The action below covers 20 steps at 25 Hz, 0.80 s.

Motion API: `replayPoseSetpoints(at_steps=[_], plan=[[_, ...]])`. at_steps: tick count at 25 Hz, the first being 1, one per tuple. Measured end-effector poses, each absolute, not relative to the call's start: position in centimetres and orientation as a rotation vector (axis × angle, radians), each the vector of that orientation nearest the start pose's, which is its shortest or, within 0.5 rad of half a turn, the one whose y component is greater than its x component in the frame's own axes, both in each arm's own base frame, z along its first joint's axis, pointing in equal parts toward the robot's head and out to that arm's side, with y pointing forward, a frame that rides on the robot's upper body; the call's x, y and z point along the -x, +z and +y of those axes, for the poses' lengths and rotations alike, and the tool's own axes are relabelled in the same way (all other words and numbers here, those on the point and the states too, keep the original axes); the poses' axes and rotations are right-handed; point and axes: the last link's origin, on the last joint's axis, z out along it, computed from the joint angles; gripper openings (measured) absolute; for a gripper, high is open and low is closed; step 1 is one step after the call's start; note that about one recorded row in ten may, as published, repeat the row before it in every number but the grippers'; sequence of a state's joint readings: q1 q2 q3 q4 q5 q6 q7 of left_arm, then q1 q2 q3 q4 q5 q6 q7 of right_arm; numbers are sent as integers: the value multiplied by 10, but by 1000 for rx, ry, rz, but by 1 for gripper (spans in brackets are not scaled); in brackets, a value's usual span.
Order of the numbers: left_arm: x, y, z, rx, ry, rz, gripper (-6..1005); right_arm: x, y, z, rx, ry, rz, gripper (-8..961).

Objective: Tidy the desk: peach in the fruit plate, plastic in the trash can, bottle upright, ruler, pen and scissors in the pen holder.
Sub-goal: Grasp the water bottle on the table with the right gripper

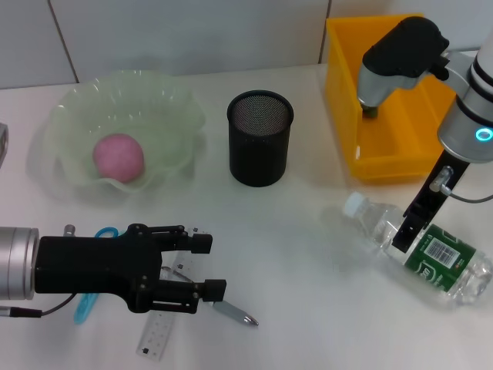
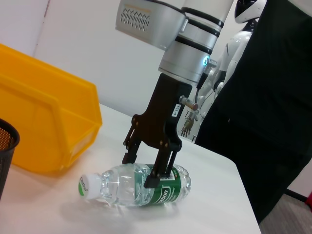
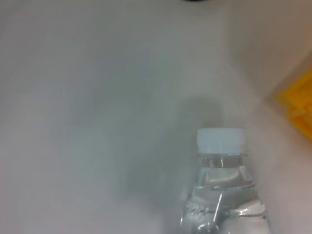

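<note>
Clear ribbed plastic bottle (image 2: 136,186), white cap, green label, lying flat; right end effector (image 2: 148,170) straddles it, fingers spread wide.

A smooth white tabletop (image 1: 308,231) with a soft matte sheen spreads under the grippers. Beyond them, at its far edge, rises a wall of large white tiles (image 1: 192,35) with thin grey joints. Past the right gripper hangs a black curtain (image 2: 273,97), above a grey floor (image 2: 287,214).
</note>
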<state>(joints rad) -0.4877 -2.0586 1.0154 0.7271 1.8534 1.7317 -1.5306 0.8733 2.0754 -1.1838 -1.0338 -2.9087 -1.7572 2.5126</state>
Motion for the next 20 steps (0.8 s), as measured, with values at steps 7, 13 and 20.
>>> replayPoseSetpoints(at_steps=[7, 13, 20], plan=[[231, -16, 295, 3063, -754, -640, 809, -198, 13, 375, 2494, -950, 1066, 747], [232, -15, 294, 3063, -752, -639, 809, -202, 9, 377, 2489, -950, 1059, 749], [232, -15, 294, 3061, -750, -638, 808, -205, 5, 379, 2488, -935, 1053, 750]])
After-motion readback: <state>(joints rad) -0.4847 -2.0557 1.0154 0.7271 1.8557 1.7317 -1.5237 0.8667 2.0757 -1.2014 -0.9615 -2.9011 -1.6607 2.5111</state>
